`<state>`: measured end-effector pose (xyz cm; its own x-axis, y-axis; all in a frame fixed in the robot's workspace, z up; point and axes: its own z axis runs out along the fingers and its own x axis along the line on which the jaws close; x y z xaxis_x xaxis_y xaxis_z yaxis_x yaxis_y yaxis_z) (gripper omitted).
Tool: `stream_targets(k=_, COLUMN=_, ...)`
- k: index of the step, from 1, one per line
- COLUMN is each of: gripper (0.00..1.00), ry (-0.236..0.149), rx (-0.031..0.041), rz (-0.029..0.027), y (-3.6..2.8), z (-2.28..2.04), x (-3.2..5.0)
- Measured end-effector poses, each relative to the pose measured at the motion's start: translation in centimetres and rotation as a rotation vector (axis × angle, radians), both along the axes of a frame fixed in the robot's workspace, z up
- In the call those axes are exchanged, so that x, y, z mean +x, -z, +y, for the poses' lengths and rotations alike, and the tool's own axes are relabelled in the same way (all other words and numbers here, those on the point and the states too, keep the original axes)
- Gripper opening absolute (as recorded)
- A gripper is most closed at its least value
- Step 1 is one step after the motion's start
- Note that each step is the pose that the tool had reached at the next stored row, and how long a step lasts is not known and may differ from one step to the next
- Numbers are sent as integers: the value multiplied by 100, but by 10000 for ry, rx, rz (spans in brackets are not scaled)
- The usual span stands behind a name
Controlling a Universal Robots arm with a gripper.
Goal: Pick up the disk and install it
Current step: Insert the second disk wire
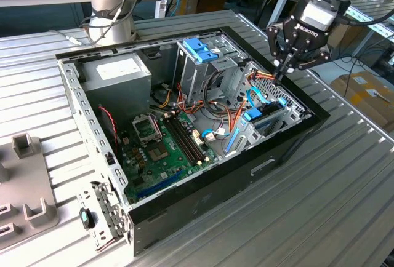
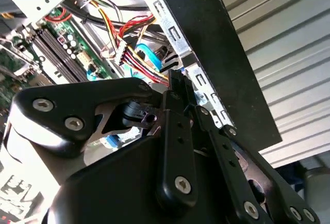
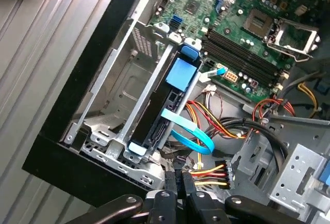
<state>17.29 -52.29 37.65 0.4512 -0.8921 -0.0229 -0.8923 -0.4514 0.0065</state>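
Black gripper [image 3: 178, 182] linkages sit closest in both wrist views, the fingertips [image 2: 175, 82] closed on the bundle of red and yellow power wires [image 3: 214, 171] at the computer case [image 1: 203, 202] wall. Disk [image 3: 167, 108] noted seated on edge in the metal drive bay [image 3: 111, 105] inside the case, its blue carrier frame [image 3: 183, 73] visible, a light-blue data cable [image 3: 188, 128] running from it. Disk lies just beyond the fingertips, apart from them, between the case wall and the motherboard [image 3: 242, 33].
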Motion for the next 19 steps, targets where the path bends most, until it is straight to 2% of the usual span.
stream_targets(k=9, gripper=16, ry=1457, rx=-1, rz=0, y=4, z=0, x=0)
stream_targets(k=16, gripper=16, ry=2722, rx=0, rz=0, y=10, z=0, x=0)
stream_targets(k=18, gripper=16, ry=3253, rx=0, rz=0, y=13, z=0, x=0)
stream_targets(k=19, gripper=16, ry=3362, rx=0, rz=0, y=13, z=0, x=0)
